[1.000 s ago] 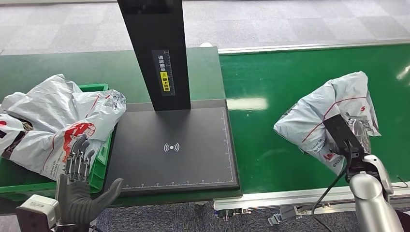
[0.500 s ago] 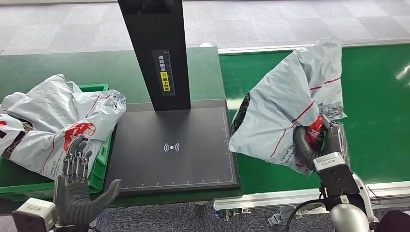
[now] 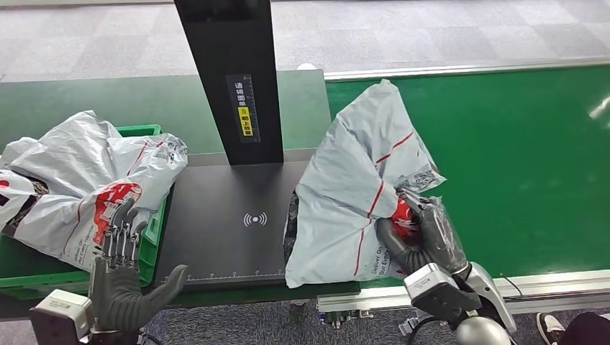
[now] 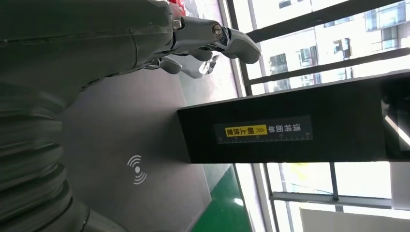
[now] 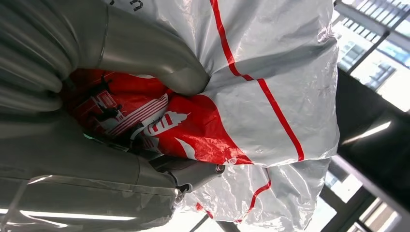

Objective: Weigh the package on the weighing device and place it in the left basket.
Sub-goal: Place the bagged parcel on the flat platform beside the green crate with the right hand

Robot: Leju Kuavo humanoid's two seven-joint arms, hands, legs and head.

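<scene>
**Package at the scale, right robot hand clamped on it**

Grey-white crumpled plastic mailer package with red stripes (image 3: 345,194), gripped tight in the right robot hand (image 3: 421,237), thumb and fingers wrapped round the red-printed bunched end. Same grip up close from the right wrist: thick grey thumb pressed into the plastic (image 5: 150,58). Package hanging over the right edge of the flat black weighing platform with the wireless symbol (image 3: 237,215), lower left corner down at the platform's front-right corner; resting or just above it, can't tell. Tall black post with a yellow label (image 3: 234,79) standing at the back of the platform, just left of the package's top.

Left robot hand (image 3: 122,277) empty, fingers spread and pointing forward, thumb out to the side, hovering by the front-left corner of the platform. Right next to it, green plastic basket (image 3: 147,131) on the dark green worktop (image 3: 86,100), stuffed with more grey-white mailer bags (image 3: 86,180). Bright green conveyor belt (image 3: 518,144) off to the right.
</scene>
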